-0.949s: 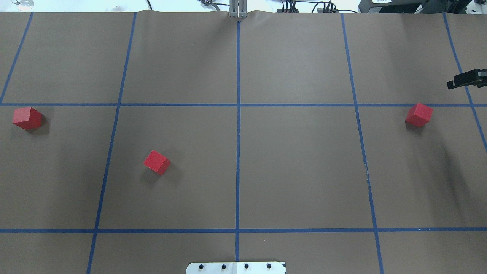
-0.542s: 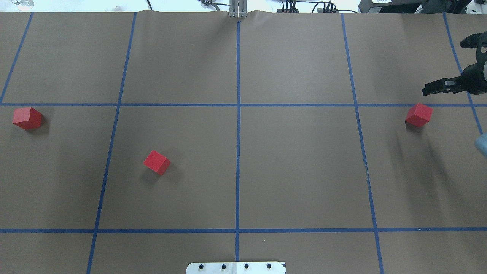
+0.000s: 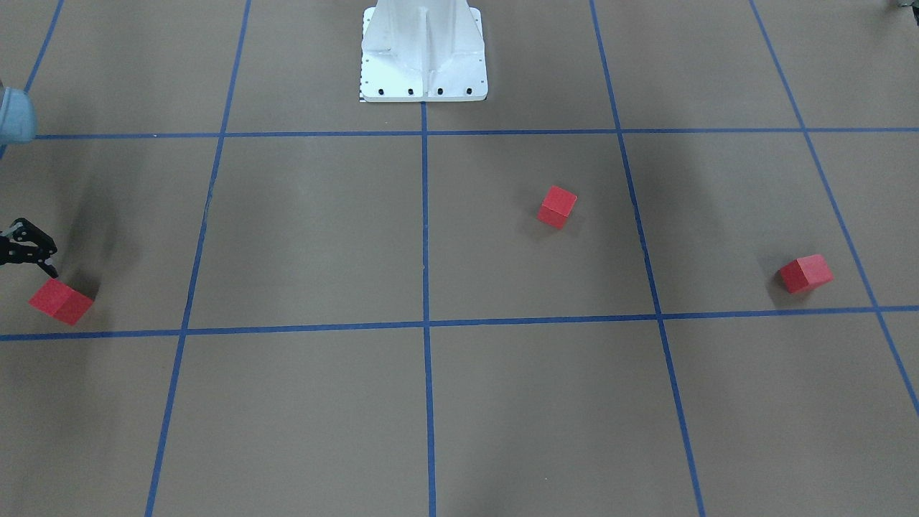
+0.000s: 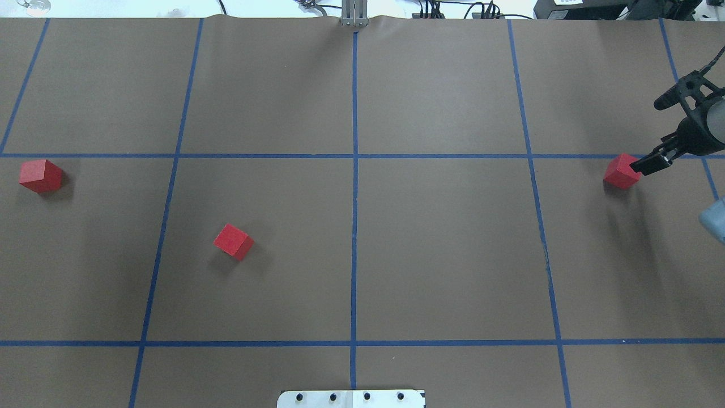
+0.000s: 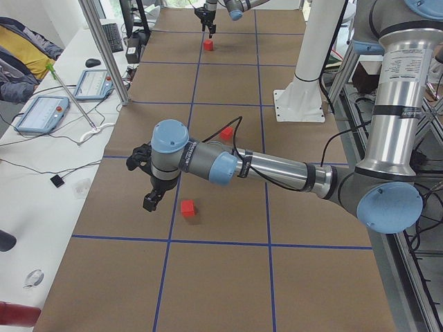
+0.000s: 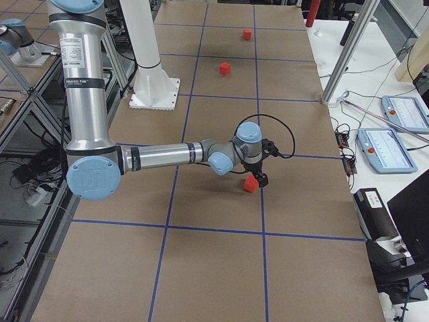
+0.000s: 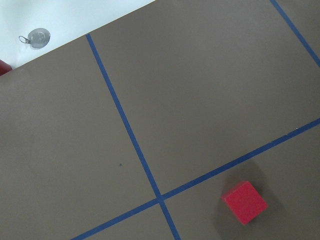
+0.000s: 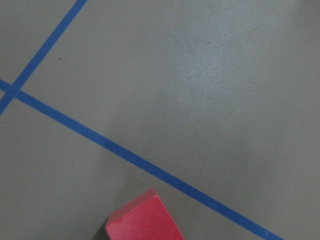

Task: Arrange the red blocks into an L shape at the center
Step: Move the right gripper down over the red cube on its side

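Observation:
Three red blocks lie apart on the brown floor: a left block (image 4: 41,175), a middle block (image 4: 233,242) and a right block (image 4: 623,171). The center (image 4: 354,249), on the blue tape line, holds no block. My right gripper (image 4: 650,136) is open at the right edge, with one fingertip (image 4: 644,165) just at the right block's right side and the other far behind it. It also shows in the front view (image 3: 34,251) above that block (image 3: 61,300). My left gripper (image 5: 147,178) hovers beside the left block (image 5: 187,207); I cannot tell its state.
The robot's white base plate (image 4: 351,399) sits at the near middle edge. Cables and equipment line the far edge (image 4: 453,8). A side bench with tablets (image 5: 41,114) stands along the far edge of the table. Blue tape lines grid the floor.
My right gripper has come in from the right edge and moved nearer, down beside the right block. The three blocks have not moved.

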Tool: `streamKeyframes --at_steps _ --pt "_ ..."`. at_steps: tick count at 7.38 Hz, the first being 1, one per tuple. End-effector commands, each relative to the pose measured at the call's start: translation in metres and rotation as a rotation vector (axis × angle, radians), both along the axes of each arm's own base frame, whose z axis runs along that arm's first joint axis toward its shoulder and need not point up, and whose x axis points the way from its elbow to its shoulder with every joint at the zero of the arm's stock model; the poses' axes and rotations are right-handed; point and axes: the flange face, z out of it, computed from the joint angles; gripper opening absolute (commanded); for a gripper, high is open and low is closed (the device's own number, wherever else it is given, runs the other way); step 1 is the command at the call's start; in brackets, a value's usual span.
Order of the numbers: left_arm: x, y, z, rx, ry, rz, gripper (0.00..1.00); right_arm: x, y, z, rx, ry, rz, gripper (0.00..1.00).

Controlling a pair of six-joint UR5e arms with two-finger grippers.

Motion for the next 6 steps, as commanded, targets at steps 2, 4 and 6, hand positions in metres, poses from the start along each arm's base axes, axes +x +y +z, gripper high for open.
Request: streamKeyframes --at_steps 2,4,6 --pt "0.0 0.0 0.0 -0.001 0.0 -0.001 1.0 -0.025 0.001 -0.009 0.042 -0.05 -0.123 1.0" --pt "0.0 0.004 0.004 -0.009 0.001 -0.001 1.0 -0.032 -0.012 0.023 0.167 -0.004 -0.228 1.0" --pt "0.0 0.006 0.006 0.001 0.0 -0.001 1.0 -0.032 -0.013 0.03 0.167 -0.006 -0.244 1.0"
